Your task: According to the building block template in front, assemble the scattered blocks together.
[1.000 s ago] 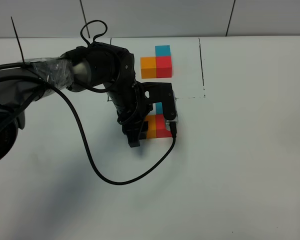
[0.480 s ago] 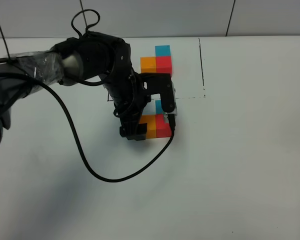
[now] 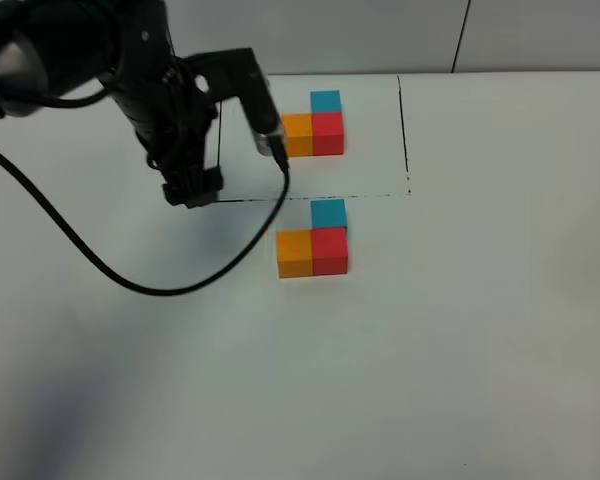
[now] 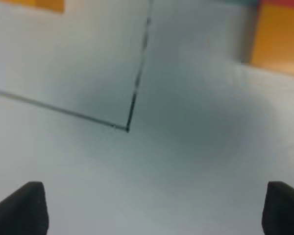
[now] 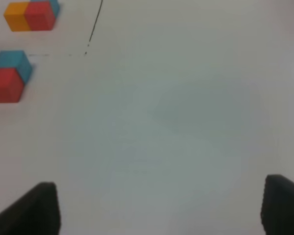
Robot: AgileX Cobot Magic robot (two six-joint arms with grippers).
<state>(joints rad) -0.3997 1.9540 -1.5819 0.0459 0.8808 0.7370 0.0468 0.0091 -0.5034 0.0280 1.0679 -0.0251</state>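
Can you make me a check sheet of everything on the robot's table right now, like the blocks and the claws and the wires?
Surface: white table, thin black drawn rectangle.
Job's things: building block template inside the rectangle; scattered blocks just outside it, pushed together with orange left, red right, blue behind red, same L.
Clutter: nothing seen.
Grippers: left gripper open, empty, raised over the rectangle's corner; right gripper open, empty.
Cables: black cable looping from the left arm.
Surroundings: grey panelled wall.

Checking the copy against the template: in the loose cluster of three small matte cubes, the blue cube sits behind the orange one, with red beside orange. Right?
Not quite. In the exterior high view the blue cube sits behind the red cube, not the orange cube; red is beside orange, as you said.
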